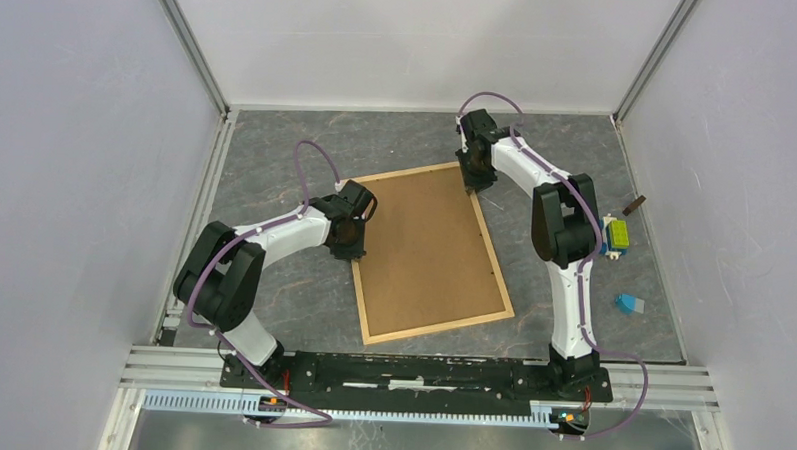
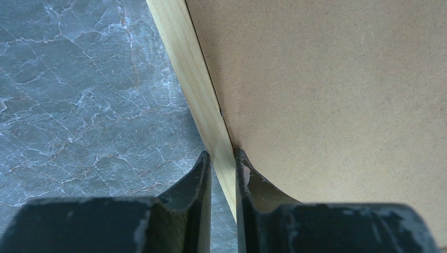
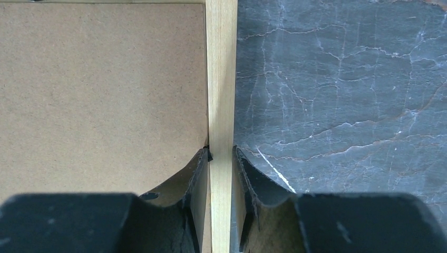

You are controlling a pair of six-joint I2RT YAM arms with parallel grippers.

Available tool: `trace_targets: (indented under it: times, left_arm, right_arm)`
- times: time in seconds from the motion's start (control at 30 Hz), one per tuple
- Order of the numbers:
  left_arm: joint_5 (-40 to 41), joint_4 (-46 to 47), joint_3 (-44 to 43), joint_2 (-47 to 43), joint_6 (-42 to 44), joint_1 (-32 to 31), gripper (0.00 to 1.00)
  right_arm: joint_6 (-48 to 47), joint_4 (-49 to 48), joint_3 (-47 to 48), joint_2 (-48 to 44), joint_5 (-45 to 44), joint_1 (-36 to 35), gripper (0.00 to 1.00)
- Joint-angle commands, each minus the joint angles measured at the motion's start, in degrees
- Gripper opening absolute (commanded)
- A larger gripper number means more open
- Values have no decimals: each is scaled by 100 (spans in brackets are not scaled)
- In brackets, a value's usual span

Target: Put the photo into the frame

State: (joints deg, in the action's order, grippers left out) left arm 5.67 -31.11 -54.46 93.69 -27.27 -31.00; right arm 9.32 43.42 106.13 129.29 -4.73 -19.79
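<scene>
The frame (image 1: 436, 326), thin light wood, lies flat on the grey marbled table, skewed, with a plain brown backing board (image 1: 429, 251) filling its opening. The photo is hidden. My left gripper (image 1: 352, 251) stands at the frame's left rail. In the left wrist view that gripper (image 2: 223, 158) is shut astride the wooden rail (image 2: 195, 68), one finger on the board side (image 2: 327, 95). My right gripper (image 1: 473, 186) is at the far right corner. In the right wrist view it (image 3: 221, 153) is closing on the rail (image 3: 221, 68) beside the board (image 3: 100, 89).
A yellow, green and blue block (image 1: 614, 237) lies right of the right arm. A small blue piece (image 1: 629, 304) sits nearer the front and a small brown piece (image 1: 633, 204) near the right wall. White walls enclose the table.
</scene>
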Motion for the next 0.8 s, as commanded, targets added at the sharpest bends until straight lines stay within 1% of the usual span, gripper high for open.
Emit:
trace_targets:
  times: [0.0,0.27,0.47,0.6,0.77]
  left_arm:
    - [-147,115,286,257,389,-143,2]
    - [-142,114,295,246,398,-143,2]
    - [-151,114,286,242,398,-152,2]
    - [-147,110,304,230,409,-153,2]
    - [-158,106,295,244,422,-164,2]
  right_arm:
    - [-81,1,66,21,-423,-11,28]
    - [-123,-10,-83,299,-756,-73,24]
    - [-120,-144,-247,603,-666,-73,23]
    - [-82,-269,-407,761,-391,-62,23]
    - [-7,-402,-510,1046,278,-28,23]
